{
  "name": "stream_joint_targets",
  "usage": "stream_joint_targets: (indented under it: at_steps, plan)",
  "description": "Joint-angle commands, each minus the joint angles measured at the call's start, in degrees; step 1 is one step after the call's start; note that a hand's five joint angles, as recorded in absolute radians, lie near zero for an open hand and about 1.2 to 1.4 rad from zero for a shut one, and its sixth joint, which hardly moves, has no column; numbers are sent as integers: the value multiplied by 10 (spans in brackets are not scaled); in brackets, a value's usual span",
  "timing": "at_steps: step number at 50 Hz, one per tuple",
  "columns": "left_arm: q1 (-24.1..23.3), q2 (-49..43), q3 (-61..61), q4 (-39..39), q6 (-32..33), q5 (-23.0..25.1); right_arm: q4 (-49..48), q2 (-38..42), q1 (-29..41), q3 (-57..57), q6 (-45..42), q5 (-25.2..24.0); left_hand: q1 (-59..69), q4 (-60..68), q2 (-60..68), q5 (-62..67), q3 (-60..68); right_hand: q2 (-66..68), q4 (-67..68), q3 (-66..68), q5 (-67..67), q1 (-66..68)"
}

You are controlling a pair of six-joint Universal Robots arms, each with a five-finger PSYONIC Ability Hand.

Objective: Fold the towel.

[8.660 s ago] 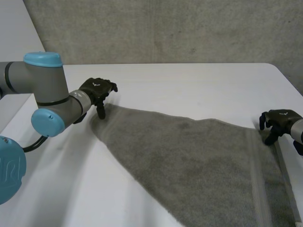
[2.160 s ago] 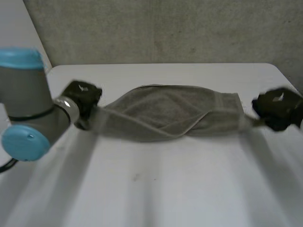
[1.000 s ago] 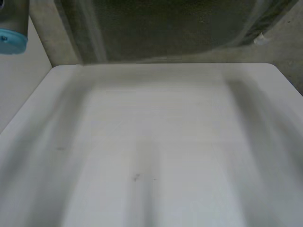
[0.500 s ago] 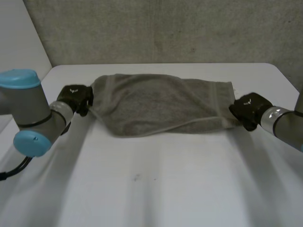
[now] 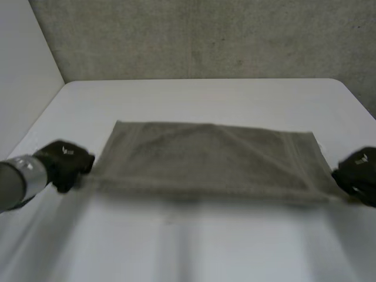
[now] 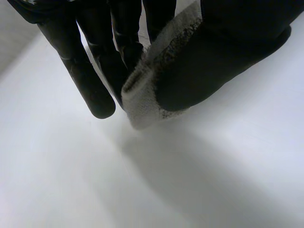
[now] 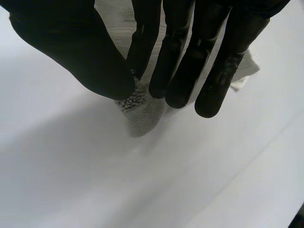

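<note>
A grey-green towel (image 5: pixel 205 160) stretches flat across the middle of the white table (image 5: pixel 194 247), with pale bands near both ends. My left hand (image 5: pixel 63 164) holds its near left corner, and in the left wrist view that towel corner (image 6: pixel 142 99) is pinched between the thumb and the fingers (image 6: pixel 97 71). My right hand (image 5: pixel 359 175) holds the near right corner. The right wrist view shows the towel corner (image 7: pixel 140 114) squeezed between my thumb and fingers (image 7: pixel 183 71), just above the table.
A grey concrete wall (image 5: pixel 205 35) rises behind the table's far edge. The table's left edge runs near my left arm (image 5: pixel 14 182). Bare table surface lies in front of the towel.
The towel was swung high above the table, then came down. Since half a second ago both hands have pulled toward the front, and the towel now lies spread out, lower and wider.
</note>
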Motion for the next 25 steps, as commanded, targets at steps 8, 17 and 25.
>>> stream_joint_targets:
  at_steps: [8,17,25]
  plan:
    - [10,-31,41,-11,20,86,-50,30,9,-3,-9,20,124,102,103,108,104,121,116,119,134,255]
    - [-15,-133,142,46,-52,81,-139,122,71,-83,74,53,124,102,103,108,104,121,116,119,134,255]
    - [-65,-247,262,86,-84,2,-279,183,89,-116,109,83,124,102,103,108,104,121,116,119,134,255]
